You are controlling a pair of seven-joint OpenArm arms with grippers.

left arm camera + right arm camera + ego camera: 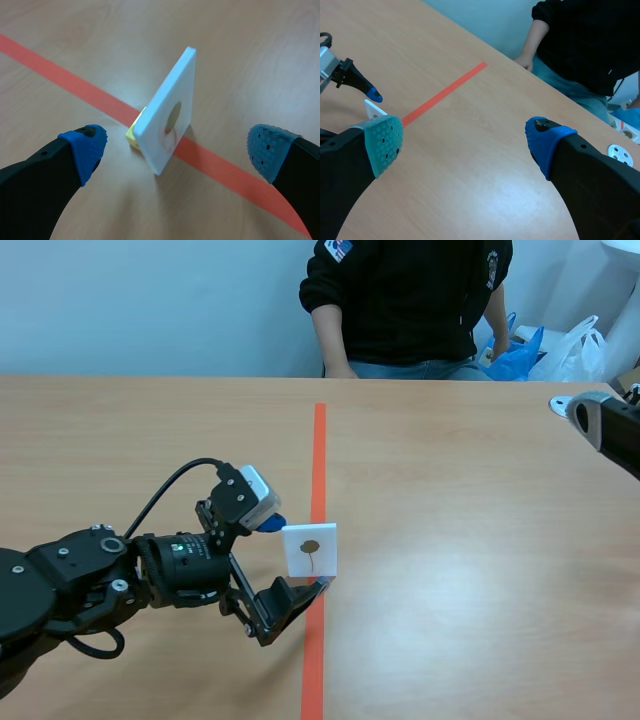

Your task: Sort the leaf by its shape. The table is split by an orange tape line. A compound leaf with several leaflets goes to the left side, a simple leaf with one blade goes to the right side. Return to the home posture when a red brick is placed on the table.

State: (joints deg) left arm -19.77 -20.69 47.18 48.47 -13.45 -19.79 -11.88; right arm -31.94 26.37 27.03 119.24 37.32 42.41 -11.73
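A white card [310, 550] stands on its edge on the orange tape line [319, 450], a little toward 6 o'clock from the middle of the table [480, 540] in the scene view. On its face is a small brown leaf [312, 547] with one oval blade on a thin stem. In the left wrist view the card [167, 117] sits right on the tape line [75, 85], and a small yellow piece [132, 135] touches its foot on the far side (what it is cannot be told).

The left arm comes in from 8 o'clock, and the left gripper [296, 554] brackets the card. Its fingers are spread wide. In the left wrist view the blue pads [87, 147] stand on either side of the card, and bare table shows between each pad and the card, so the left gripper [175, 150] holds nothing.

The right arm [610, 425] is at 3 o'clock, at the table's edge, well apart from the card. The right gripper [465, 142] hangs over bare wood with its fingers wide apart and nothing between them.

A person [410, 300] in a black top sits at 12 o'clock. A blue bag [515, 355] and a white bag [575, 345] lie at about 2 o'clock.
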